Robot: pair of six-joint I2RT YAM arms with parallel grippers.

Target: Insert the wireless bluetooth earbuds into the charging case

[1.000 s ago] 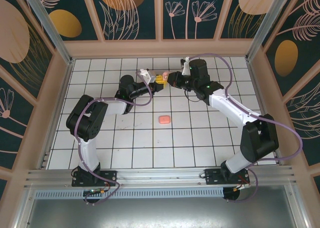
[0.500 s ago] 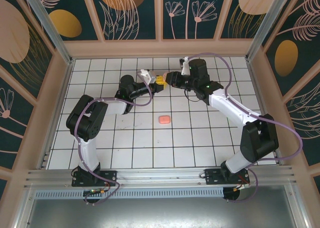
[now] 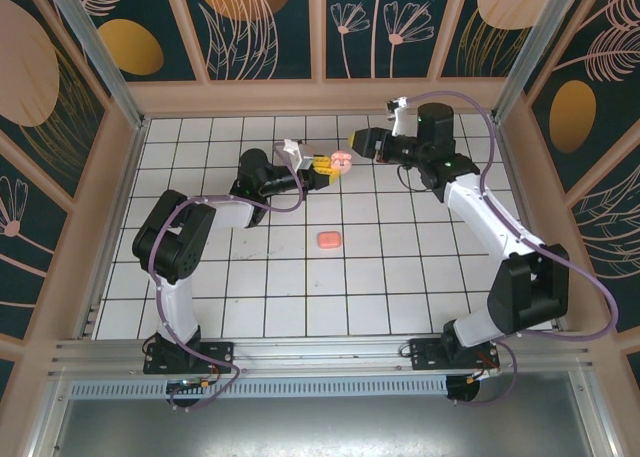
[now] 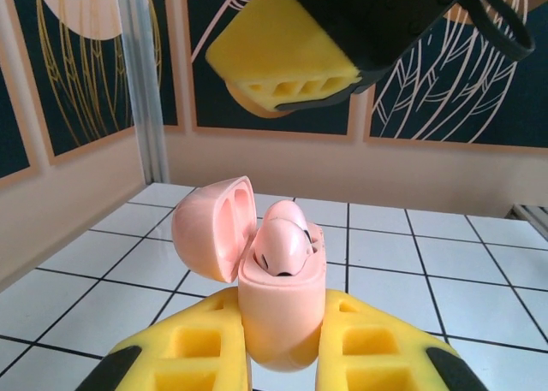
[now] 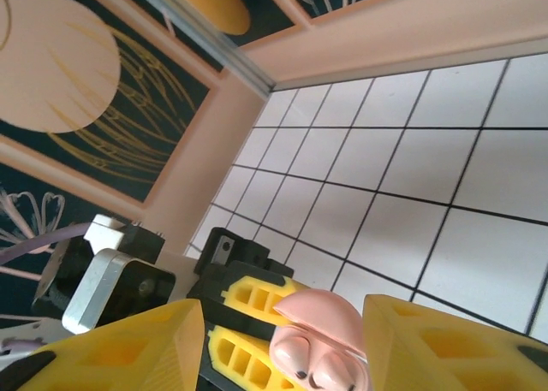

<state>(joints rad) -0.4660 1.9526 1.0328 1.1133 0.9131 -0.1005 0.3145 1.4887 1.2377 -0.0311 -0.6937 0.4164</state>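
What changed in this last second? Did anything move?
The right end effector pulled back from the charging case, away to the right, and its jaws opened. The left end effector kept its grip on the open case, an earbud seated inside. The coral pod stayed put.

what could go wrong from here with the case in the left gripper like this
An earbud stands proud of the charging case rim, so it may not be seated and could tip out or block the lid.
The left gripper pinches only the case's lower body, so a push on the lid might twist or slip it.
The right gripper, open and close by, could clip the lid on approach.
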